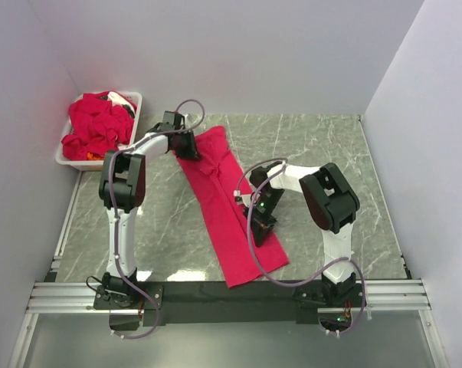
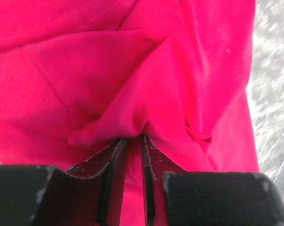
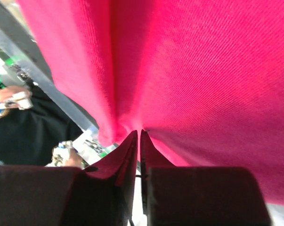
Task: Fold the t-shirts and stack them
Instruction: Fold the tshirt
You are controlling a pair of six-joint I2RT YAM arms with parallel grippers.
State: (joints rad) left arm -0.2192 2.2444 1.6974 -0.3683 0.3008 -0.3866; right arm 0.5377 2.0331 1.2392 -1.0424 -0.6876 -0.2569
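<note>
- Crimson fabric of one shirt (image 1: 219,192) is laid in a long, narrow strip across the middle of the bench (image 1: 322,161), running from the upper centre down towards the lower centre of the top view.
- More shirts (image 1: 93,126) are heaped in the bin (image 1: 136,98) at the upper left.
- The left fingers (image 2: 114,162) are clenched on a gathered fold at the strip's upper end; creases are seen fanning out from the pinch.
- The right fingers (image 3: 125,155) are clamped on the strip's right edge lower down, with the cloth still lying on the bench.
- The shirt is judged to be light, thin and limp: no shape will be kept once it is let go, and sagging between two holds is to be expected.
- Holds are best taken at hems or corners, through every layer, so that no layer slips free.
- The bench is grey, veined like marble and looks smooth, so sliding of the cloth is likely.
- The bench is closed in by plain white walls (image 1: 253,54) on three sides, and open bench is left to the right of the strip.
</note>
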